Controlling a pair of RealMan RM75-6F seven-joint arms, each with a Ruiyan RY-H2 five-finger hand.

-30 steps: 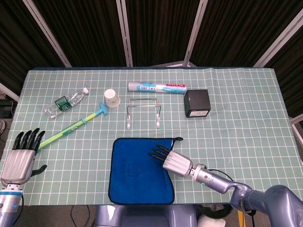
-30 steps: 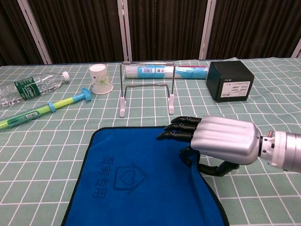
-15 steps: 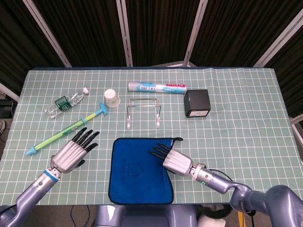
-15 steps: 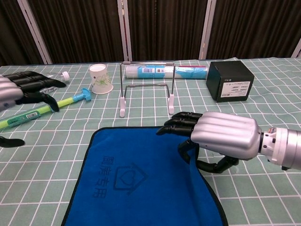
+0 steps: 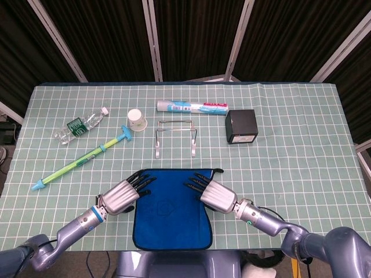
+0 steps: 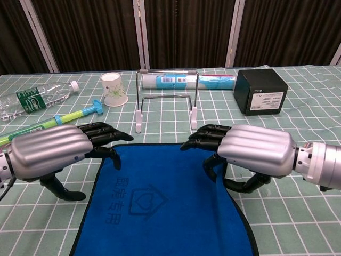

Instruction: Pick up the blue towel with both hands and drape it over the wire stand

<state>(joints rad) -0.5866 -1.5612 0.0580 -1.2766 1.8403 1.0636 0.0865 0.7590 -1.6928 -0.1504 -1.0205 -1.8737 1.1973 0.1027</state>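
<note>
Left hand point(image 5: 123, 196) has swung in to blue towel's point(image 5: 173, 214) left corner.

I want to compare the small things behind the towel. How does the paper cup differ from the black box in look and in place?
The paper cup is white with a green print and tapered; the black box is dark and square-sided. The cup stands upside down to the left of the wire stand, and the box sits to its right. The box looks bulkier than the cup. Both rest on the checked table, untouched.
</note>
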